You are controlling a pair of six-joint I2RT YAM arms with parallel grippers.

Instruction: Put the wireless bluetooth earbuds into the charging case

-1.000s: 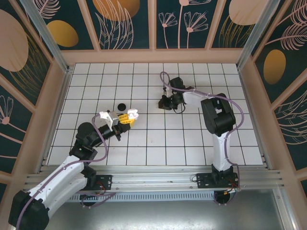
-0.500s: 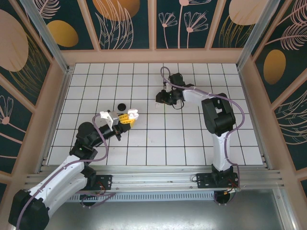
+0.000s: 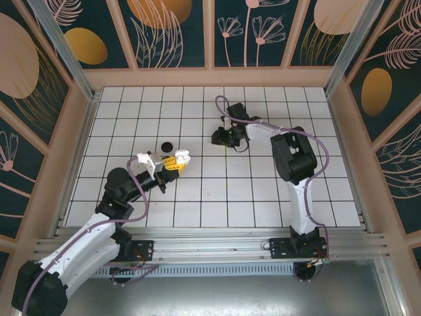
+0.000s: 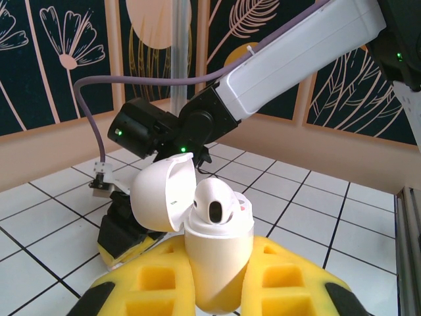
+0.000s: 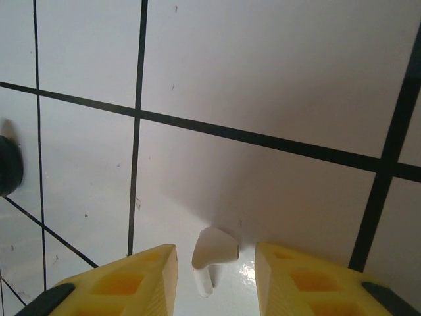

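Surface: white tiles with black grid lines [image 3: 250, 191], fenced by dark wall panels [image 3: 171, 29] painted with leaves and flowers.
My right arm [image 3: 293, 155]: it stretches to the far middle of the surface, then bends back to the left, with the wrist low over the tiles.
My left arm [image 3: 122, 191]: it angles in from the near left corner and ends left of centre.
My left claw [image 4: 220, 283]: the yellow fingers are pressed in from both sides on the charging case [image 4: 220, 253] and pinch its lower body. From above, this claw [image 3: 176, 160] sits well apart from the other one.
My right claw [image 5: 214, 283]: it is spread, with a yellow finger on each side of the loose white earbud [image 5: 212, 253] and a gap of bare tile on both sides. From above, it is far centre [image 3: 222, 137].
Charging case: white and held upright, with its lid [image 4: 161, 197] swung open to the left.
Seated white earbud [image 4: 216, 201]: it sits in the case's open mouth with its dark opening facing my left wrist camera.
Loose white earbud: it lies on the tile between my right fingers, touching neither.
Small black round item [image 3: 167, 145]: it sits on the surface just beyond my left claw. I cannot tell what it is.
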